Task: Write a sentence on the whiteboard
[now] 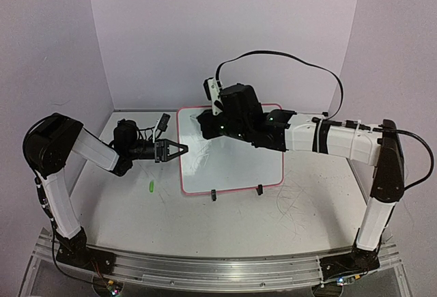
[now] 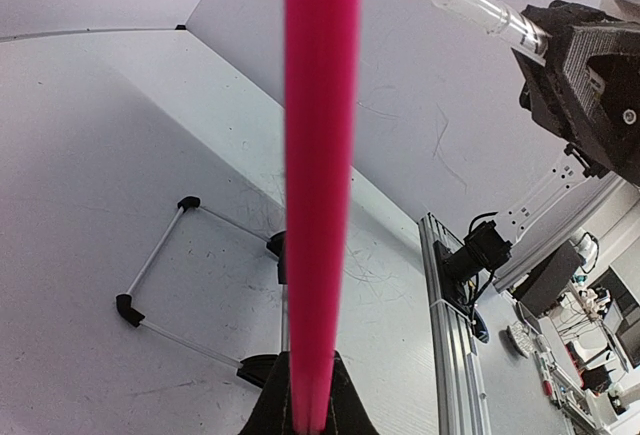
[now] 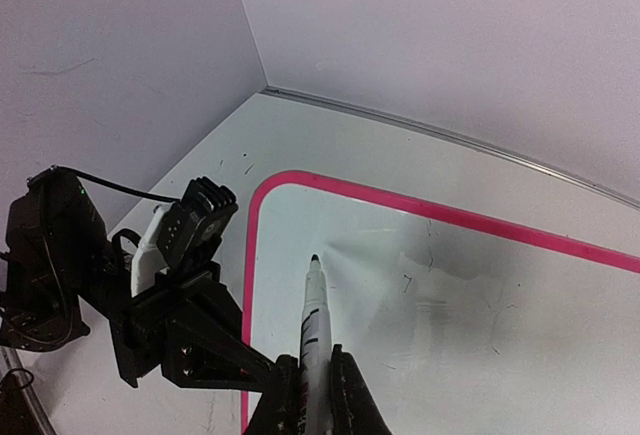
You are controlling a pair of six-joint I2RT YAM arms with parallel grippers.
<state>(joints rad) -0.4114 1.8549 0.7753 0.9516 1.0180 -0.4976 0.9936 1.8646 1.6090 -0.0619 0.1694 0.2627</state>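
Top external: mounted above and behind the rig, looking down on the whole table [image 1: 225,225]. Left wrist: held close, sighted edge-on along the pink rim of the whiteboard [image 2: 320,155]. Right wrist: aimed down the marker [image 3: 314,325] onto a board corner. The whiteboard is seen in all three.

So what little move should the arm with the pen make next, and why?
Probably lower the green-tipped white marker pen until its tip meets the glossy white pink-rimmed whiteboard and start the first letter. The right tool grips the pen pointed near the board's far left corner, the left tool clamps the rim, and no green writing shows.
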